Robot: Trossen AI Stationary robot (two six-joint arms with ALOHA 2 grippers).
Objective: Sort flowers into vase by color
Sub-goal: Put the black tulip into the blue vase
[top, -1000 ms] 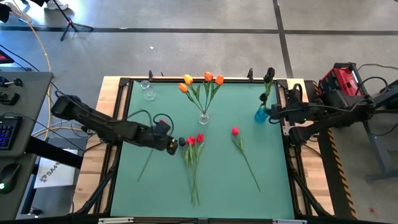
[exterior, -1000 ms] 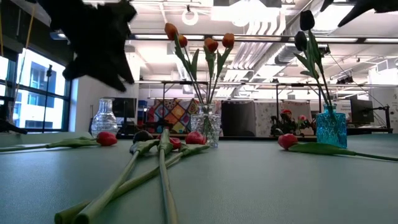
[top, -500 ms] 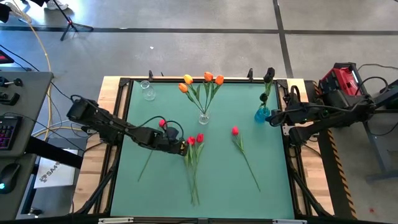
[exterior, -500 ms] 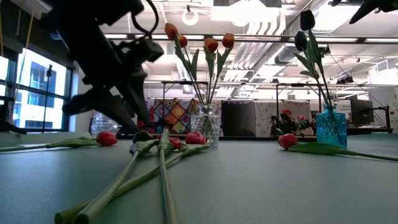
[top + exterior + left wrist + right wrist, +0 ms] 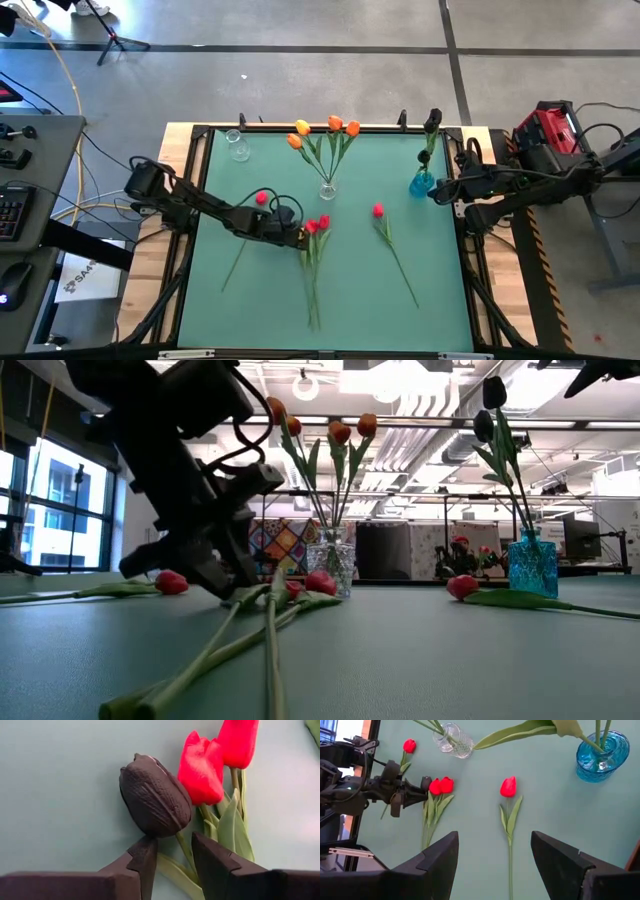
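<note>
A dark tulip (image 5: 155, 795) lies on the green table beside two red tulips (image 5: 202, 770), their stems bundled toward the near edge. My left gripper (image 5: 172, 857) is low at this bunch (image 5: 312, 228), open, with a finger on each side of the dark tulip's stem (image 5: 184, 847) just below the head. My right gripper (image 5: 492, 865) waits open by the blue vase (image 5: 421, 183), which holds dark tulips. The clear vase (image 5: 327, 188) holds orange and yellow tulips. Single red tulips lie at the left (image 5: 262, 198) and the right (image 5: 378, 210). My left gripper comes low and steeply angled down from the table's left. One fingertip (image 5: 146, 847) lies against the base of the dark tulip's head (image 5: 150, 832). The other finger (image 5: 212, 857) stands off the stem, and I cannot tell if it touches a leaf. The tulip rests on the table.
A small clear vase (image 5: 239, 150) stands with nothing in it near the far left corner. The long stems (image 5: 312, 290) of the bunch reach toward the near edge. The table's raised frame (image 5: 190, 250) runs along the sides. Bare green mat lies between the bunch and the right tulip.
My left gripper has moved toward the table's right and down, from beside the bunch onto the dark tulip's neck at table level. The bunch's stems have shifted a little on the mat.
</note>
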